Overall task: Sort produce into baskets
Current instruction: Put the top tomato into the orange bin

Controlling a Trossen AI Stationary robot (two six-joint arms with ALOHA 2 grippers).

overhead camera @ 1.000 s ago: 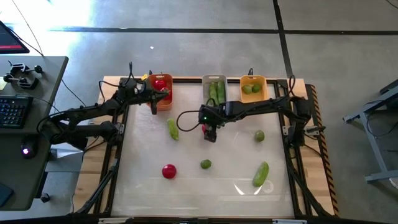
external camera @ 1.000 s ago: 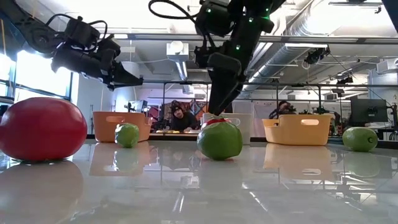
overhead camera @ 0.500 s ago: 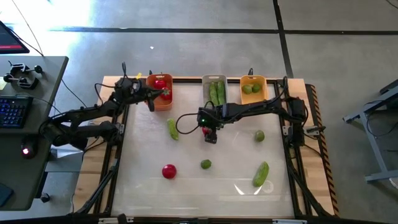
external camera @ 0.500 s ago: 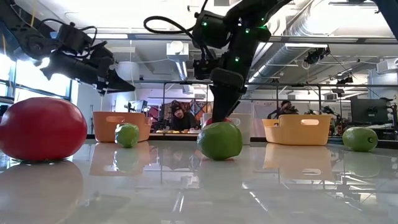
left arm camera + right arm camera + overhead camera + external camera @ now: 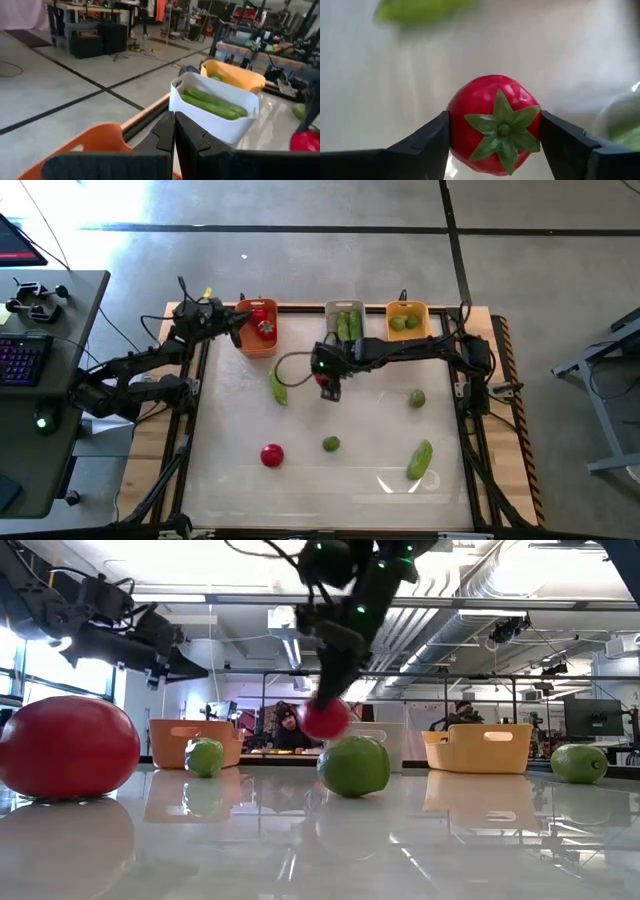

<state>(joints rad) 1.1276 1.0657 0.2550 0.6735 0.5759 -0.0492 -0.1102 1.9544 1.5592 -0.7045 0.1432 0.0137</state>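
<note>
Right claw [image 5: 495,132] closed on a red tomato [image 5: 494,122], one finger on each side, green top toward the wrist camera; in the low view the tomato [image 5: 325,719] hangs clear above the bench [image 5: 340,480], near its middle. Left claw [image 5: 175,131] shut and empty, raised beside the orange basket [image 5: 259,328]. Grey basket [image 5: 344,323] holds cucumbers; yellow basket [image 5: 407,321] holds limes. A second tomato [image 5: 272,455], two limes and two cucumbers lie loose on the bench.
</note>
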